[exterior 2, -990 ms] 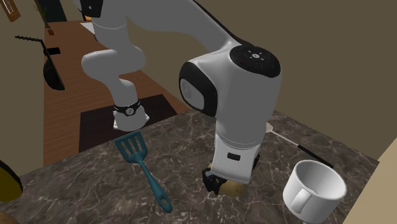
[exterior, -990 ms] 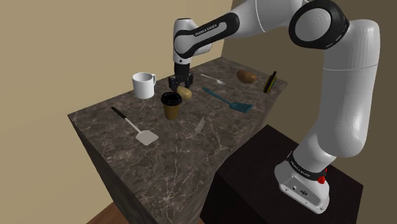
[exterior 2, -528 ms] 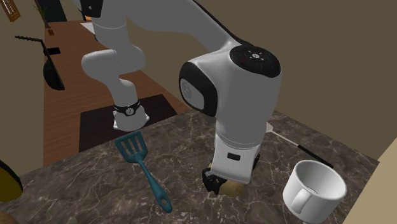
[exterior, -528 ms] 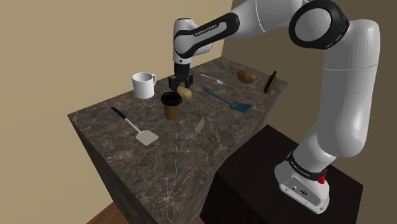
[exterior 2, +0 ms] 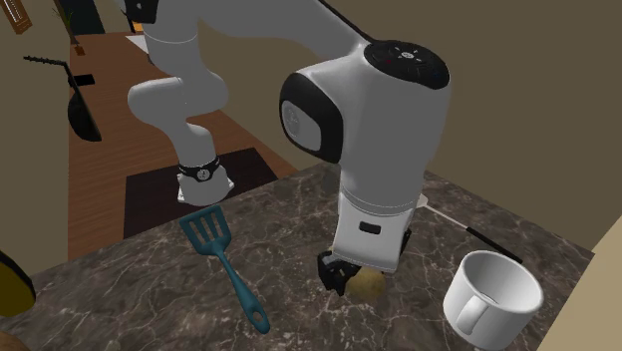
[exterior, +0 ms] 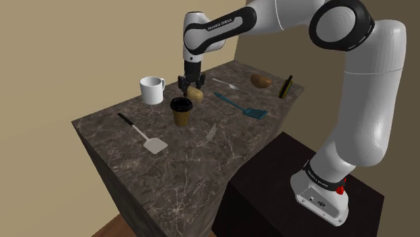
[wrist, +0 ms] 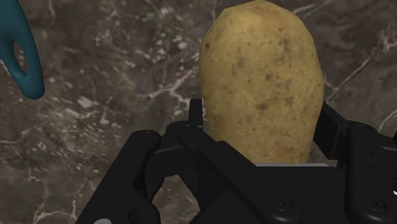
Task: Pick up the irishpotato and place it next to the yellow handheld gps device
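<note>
Your potato (wrist: 257, 83) is clamped between the two black fingers of the gripper (wrist: 261, 121), one finger pressing each flank, with its tan, speckled body sticking out past the fingertips. In the shoulder view the potato (exterior: 196, 93) hangs under the gripper (exterior: 192, 85) over the middle of the dark marble counter (exterior: 182, 161). From these angles it looks barely raised off the stone, though you can't confirm a gap.

Just beside it, toward the shoulder view's left, stands a paper coffee cup (exterior: 180, 112). Its black lid is on, so its contents are hidden. Farther left is a white mug (exterior: 152, 89). In the second exterior view the mug (exterior 2: 490, 297) stands upright, near the potato (exterior 2: 365, 284) and the gripper (exterior 2: 349, 274), and its inside shows plain white.

A teal spatula (exterior: 240, 108) lies on the potato's other side, and its handle end (wrist: 19, 51) shows beside the gripper in the wrist view.

The yellow-and-black handheld GPS device (exterior: 287, 86) lies at the counter's far edge on the shoulder view's right, well apart from the potato. A brown potato-like item (exterior: 261, 81) lies near the device.

A white spoon (exterior: 225, 83), a grey knife (exterior: 211, 132) and a white spatula (exterior: 145, 133) with a black handle also lie on the stone.

Lettering on the arm's forearm (exterior: 222, 27) reads FRANKA EMIKA.
</note>
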